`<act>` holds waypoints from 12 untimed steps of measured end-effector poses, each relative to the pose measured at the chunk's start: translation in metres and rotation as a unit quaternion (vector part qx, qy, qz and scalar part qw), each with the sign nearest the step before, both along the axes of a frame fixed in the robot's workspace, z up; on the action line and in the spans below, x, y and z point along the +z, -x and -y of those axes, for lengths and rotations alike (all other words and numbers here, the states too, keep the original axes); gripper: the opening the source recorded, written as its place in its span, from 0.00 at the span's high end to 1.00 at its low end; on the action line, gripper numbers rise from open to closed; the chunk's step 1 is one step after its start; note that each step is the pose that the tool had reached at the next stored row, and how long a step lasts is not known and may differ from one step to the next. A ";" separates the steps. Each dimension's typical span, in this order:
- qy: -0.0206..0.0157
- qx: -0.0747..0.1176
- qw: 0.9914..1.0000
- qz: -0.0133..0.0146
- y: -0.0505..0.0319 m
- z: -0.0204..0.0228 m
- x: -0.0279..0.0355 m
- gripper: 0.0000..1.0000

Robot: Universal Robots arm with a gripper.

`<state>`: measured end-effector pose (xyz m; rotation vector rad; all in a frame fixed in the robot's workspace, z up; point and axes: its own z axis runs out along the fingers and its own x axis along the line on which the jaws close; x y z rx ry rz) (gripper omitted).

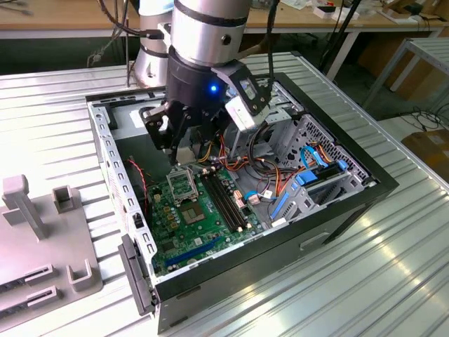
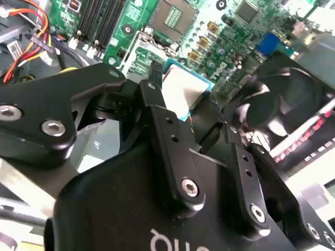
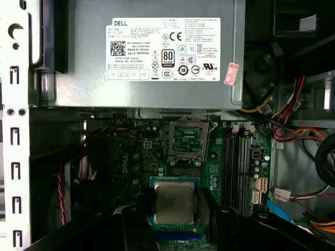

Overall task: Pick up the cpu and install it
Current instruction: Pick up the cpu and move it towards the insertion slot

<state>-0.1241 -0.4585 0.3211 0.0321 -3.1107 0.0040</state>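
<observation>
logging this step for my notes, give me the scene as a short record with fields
holder: gripper, fingers shut on the cpu
cpu: held flat over the board, metal top showing, not in the socket
socket: open, empty, apart from the cpu
board: green, lying inside the open computer case
computer case: on its side on the metal table
power supply: grey box at the board's edge near the socket
task state: cpu picked up, not yet installed

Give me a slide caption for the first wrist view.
Gripper holds the cpu over the motherboard, short of the empty socket.
</observation>
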 end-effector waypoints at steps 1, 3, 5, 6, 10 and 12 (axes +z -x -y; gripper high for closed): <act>0.000 0.000 1.000 0.000 -0.0123 0.0002 -0.0153 0.53; 0.000 0.000 1.000 0.000 -0.0123 0.0002 -0.0169 0.53; 0.000 0.000 1.000 0.000 -0.0123 0.0002 -0.0168 0.53; 0.000 0.000 1.000 0.000 -0.0123 0.0002 -0.0169 0.53; 0.000 0.000 1.000 0.000 -0.0123 0.0002 -0.0171 0.53; 0.000 0.000 1.000 0.000 -0.0123 0.0002 -0.0172 0.53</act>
